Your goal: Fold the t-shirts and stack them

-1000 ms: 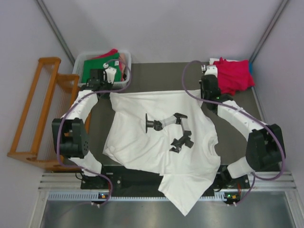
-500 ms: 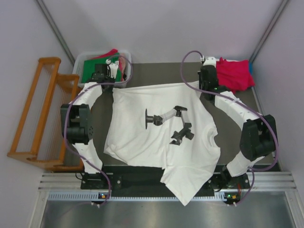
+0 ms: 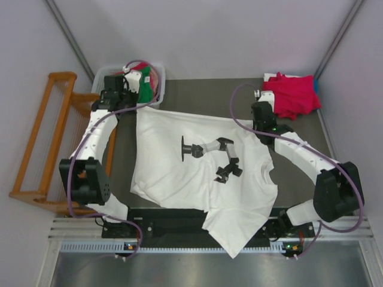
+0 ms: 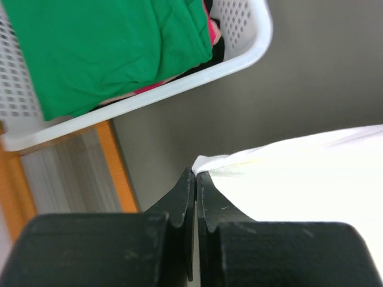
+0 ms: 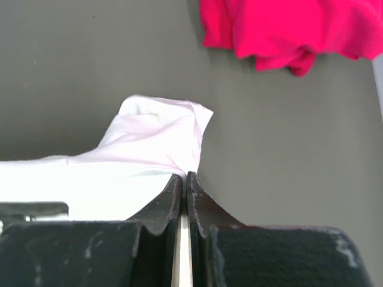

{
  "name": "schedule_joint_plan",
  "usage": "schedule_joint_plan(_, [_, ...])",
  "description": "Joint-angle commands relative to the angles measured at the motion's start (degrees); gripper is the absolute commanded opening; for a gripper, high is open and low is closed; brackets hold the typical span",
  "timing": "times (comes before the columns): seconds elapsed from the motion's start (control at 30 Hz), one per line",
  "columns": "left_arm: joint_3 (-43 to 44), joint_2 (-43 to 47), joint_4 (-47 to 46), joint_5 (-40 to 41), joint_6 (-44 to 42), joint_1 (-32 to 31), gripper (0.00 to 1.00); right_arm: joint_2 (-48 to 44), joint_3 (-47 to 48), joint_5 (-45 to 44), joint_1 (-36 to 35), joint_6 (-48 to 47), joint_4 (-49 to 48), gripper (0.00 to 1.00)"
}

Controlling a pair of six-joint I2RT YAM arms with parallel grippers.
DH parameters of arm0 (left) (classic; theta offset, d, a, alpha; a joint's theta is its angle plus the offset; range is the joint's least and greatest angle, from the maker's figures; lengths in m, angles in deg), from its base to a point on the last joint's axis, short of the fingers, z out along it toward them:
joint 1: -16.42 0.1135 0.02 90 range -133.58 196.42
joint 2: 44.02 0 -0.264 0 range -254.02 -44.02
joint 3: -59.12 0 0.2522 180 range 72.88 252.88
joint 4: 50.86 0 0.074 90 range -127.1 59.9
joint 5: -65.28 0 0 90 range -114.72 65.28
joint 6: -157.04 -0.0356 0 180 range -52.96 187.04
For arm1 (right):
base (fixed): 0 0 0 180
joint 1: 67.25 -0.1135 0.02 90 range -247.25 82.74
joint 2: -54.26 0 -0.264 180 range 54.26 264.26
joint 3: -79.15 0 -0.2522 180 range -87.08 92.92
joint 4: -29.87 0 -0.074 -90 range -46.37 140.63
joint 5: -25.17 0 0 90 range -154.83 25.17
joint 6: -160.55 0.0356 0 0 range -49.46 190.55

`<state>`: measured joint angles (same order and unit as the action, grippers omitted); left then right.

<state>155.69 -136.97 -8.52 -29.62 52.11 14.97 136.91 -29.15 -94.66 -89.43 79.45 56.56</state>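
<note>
The white t-shirt [image 3: 173, 179] was spread across the bench [image 3: 203, 95], one part draped over its near edge. Being soft, light and limp, it was judged best taken at its corners. Its two far corners were pinched in the fully closed left hand [image 4: 195, 182] and right hand [image 5: 184, 182].

No words, labels, brand marks or numbers can be read: not on the white shirt [image 3: 173, 173], the far-left basket [image 4: 179, 84], or the far-right red shirts [image 3: 293, 92].
</note>
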Motion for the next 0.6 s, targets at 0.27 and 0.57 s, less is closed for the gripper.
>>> schedule_joint_plan(0.27, [-0.8,13.1,13.3,-5.0,-5.3,0.8,0.0,-14.2,-4.0,-6.9,-5.0,5.7,12.1,0.0])
schedule_joint_plan(0.57, [2.4,14.9,17.9,-9.2,-5.8,0.7,0.0,-13.7,-2.7,-6.9,-5.0,6.9,16.0,0.0])
